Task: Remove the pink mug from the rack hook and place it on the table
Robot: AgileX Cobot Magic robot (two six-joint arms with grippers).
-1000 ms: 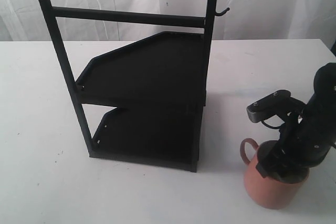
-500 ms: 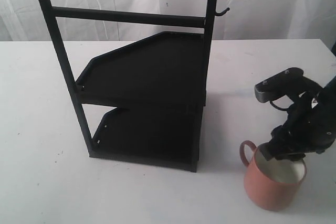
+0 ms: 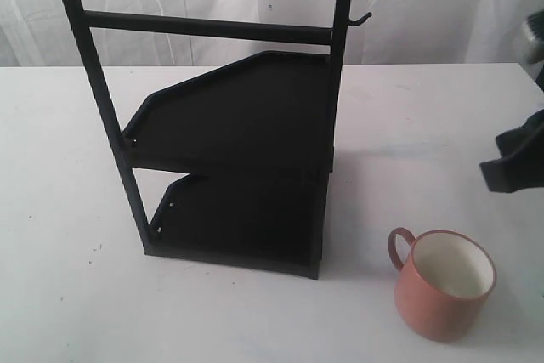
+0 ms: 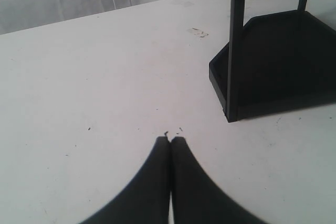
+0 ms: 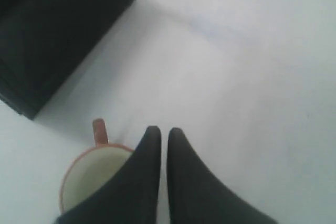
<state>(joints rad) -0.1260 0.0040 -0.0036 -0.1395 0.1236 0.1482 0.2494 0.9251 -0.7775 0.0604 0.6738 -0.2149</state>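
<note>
The pink mug (image 3: 444,285) stands upright on the white table (image 3: 68,210) at the front right, handle toward the rack, cream inside showing. The rack hook (image 3: 361,19) on the post is bare. My right gripper (image 3: 500,172) hangs at the right edge, above and behind the mug, apart from it. In the right wrist view the gripper (image 5: 163,129) has its fingers almost together with only a thin slit and nothing between them; the mug (image 5: 97,174) sits beside and below them. My left gripper (image 4: 171,139) is shut and empty over bare table.
The tall black two-shelf rack (image 3: 238,125) stands mid-table, its crossbar (image 3: 204,27) high up. Its lower corner (image 4: 231,93) lies near the left gripper. Rack shelf edge (image 5: 52,35) shows beyond the mug. White curtain behind.
The right gripper let go of the mug's rim, rose and drew back to the right edge. The mug stayed put on the table.
</note>
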